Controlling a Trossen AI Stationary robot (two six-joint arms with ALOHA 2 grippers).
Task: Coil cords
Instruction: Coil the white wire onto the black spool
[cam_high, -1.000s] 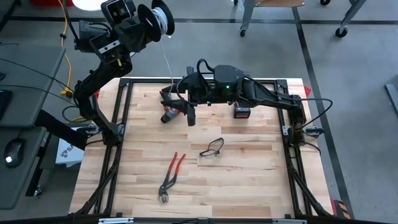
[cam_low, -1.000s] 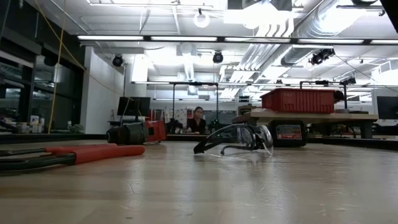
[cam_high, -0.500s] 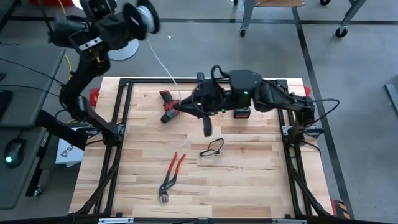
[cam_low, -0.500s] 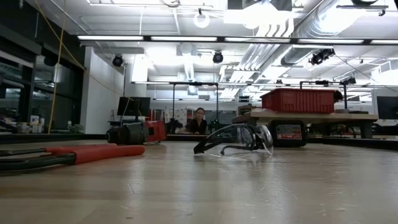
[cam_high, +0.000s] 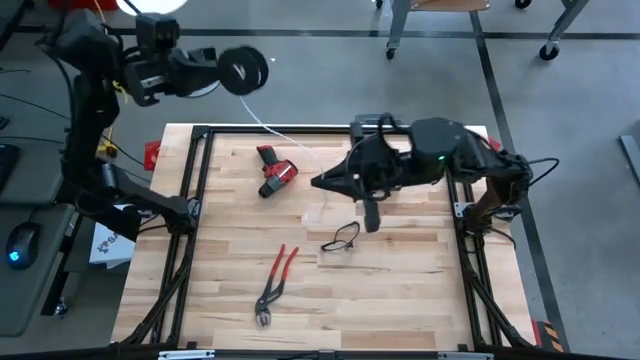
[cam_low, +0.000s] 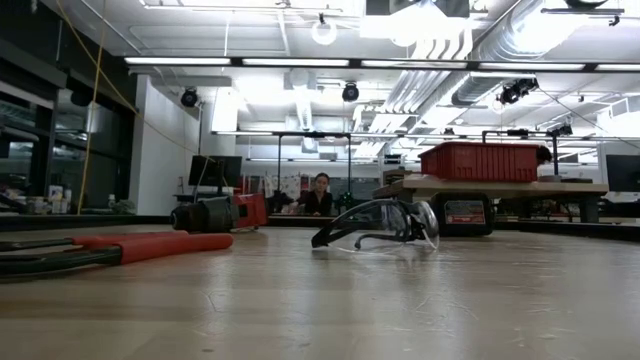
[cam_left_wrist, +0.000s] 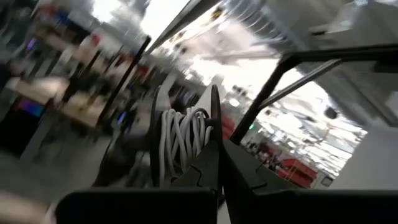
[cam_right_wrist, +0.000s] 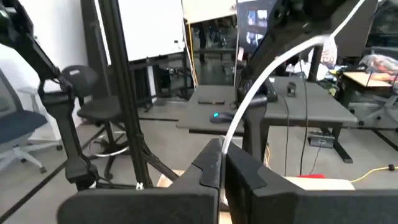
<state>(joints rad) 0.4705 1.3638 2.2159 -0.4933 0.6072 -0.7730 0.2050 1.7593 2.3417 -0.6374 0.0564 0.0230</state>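
The left wrist view is motion-blurred: the room behind the spool is unreadable. From above, the cord is too thin to follow all the way to the right end effector. The pliers are cut off at the low view's left edge.

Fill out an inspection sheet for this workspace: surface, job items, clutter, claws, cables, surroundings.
Surface: wooden table inside a black frame.
Job's things: black spool held up beyond the table's far left corner, white cord wound on it; a strand of the cord runs down to the right claw.
Clutter: red power tool, safety glasses, red-handled pliers.
Claws: left claw shut on the spool; right claw shut on the cord, over the table's middle.
Cables: yellow cable off the table's left edge.
Surroundings: red bin on a bench, a person seated far back.
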